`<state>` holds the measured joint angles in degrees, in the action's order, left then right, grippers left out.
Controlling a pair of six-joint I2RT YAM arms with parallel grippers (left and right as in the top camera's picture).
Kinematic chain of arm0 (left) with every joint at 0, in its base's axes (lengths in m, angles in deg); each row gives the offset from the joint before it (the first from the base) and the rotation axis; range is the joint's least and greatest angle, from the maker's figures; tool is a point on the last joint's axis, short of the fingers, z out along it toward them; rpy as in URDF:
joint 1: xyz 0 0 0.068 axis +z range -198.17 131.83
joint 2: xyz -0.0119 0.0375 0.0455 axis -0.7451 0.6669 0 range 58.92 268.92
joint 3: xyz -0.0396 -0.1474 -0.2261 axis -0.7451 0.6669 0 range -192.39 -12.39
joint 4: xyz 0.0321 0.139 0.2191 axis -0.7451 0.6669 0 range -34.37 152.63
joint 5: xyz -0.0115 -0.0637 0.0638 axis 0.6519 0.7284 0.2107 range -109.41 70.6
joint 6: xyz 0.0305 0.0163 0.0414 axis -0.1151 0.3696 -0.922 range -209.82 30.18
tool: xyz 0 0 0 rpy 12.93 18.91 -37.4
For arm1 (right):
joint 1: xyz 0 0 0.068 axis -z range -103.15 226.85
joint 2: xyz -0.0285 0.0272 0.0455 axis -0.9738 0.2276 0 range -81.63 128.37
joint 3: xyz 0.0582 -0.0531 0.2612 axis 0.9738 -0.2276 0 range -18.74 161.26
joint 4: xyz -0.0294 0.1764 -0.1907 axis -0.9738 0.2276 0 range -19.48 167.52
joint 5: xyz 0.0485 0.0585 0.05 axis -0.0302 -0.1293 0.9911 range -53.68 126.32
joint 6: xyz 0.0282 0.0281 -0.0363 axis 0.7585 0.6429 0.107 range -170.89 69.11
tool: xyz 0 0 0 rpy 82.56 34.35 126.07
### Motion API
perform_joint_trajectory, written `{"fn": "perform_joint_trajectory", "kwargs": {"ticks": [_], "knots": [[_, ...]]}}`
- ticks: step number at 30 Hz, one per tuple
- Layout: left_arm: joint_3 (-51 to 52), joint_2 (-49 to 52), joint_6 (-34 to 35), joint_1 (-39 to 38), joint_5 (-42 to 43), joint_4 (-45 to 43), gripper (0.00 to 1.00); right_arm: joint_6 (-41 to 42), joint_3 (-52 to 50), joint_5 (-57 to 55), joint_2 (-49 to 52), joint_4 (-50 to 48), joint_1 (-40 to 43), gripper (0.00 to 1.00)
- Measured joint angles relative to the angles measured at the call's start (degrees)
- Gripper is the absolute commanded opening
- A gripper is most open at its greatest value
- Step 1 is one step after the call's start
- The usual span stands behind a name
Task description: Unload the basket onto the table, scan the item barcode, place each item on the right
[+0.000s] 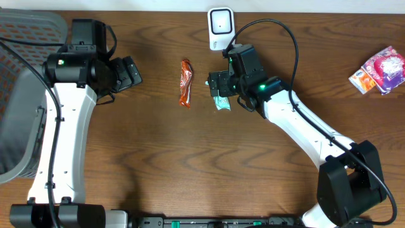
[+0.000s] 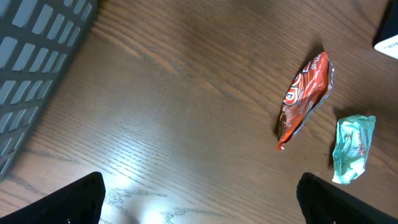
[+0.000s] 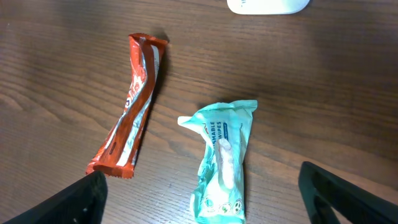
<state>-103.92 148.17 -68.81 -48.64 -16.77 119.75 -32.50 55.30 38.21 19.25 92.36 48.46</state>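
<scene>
Right gripper (image 1: 216, 84): spread wide and holding nothing; it hangs over the upper end of the wipes.
Left gripper (image 1: 130, 73): also spread wide with nothing between its fingers, well left of the packs and over bare wood.
Wipes (image 3: 222, 163): a crumpled teal pack lying flat on the bench. In the right wrist view it sits between the two dark fingertips and touches neither. It is just right of the bar and on the near side of the scanner.
Writing on wipes: the dark blue letters "SHABLE WIPES" can be read, with the start of the first word lost in a fold. There are small round marks at the lower end, too small to read.
Bar (image 1: 185, 83): a long orange-red wrapper with a silver seam, lying lengthwise and slightly bent, apart from the wipes. It has a white round logo whose letters cannot be read.
Scanner (image 1: 220, 26): a white upright unit with a dark-framed window, at the far edge of the bench behind the right gripper. No label is legible.
Pink pack (image 1: 386, 68): at the far right, with a smaller orange-and-white pack touching its left side. The print is too small to read.
Bench (image 1: 158, 158): dark brown wood with clear grain, and a patch of glare shows in the left wrist view.
Basket (image 1: 25, 95): grey mesh, at the left edge.
Room: only a pale strip shows past the far edge of the bench.
</scene>
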Motion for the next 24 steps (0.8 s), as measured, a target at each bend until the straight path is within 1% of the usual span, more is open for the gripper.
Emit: {"fn": "perform_joint_trajectory", "kwargs": {"ticks": [7,9,24], "knots": [[0.00,0.00,0.00,0.00,-0.02,0.00,0.98,0.00,0.00,0.00,0.00,-0.13,-0.28,0.97],[0.00,0.00,0.00,0.00,-0.02,0.00,0.98,0.00,0.00,0.02,0.00,-0.26,-0.37,0.99],[0.00,0.00,0.00,-0.02,-0.02,0.00,0.98,0.00,0.00,1.11,0.00,-1.16,-0.81,0.99]]}}
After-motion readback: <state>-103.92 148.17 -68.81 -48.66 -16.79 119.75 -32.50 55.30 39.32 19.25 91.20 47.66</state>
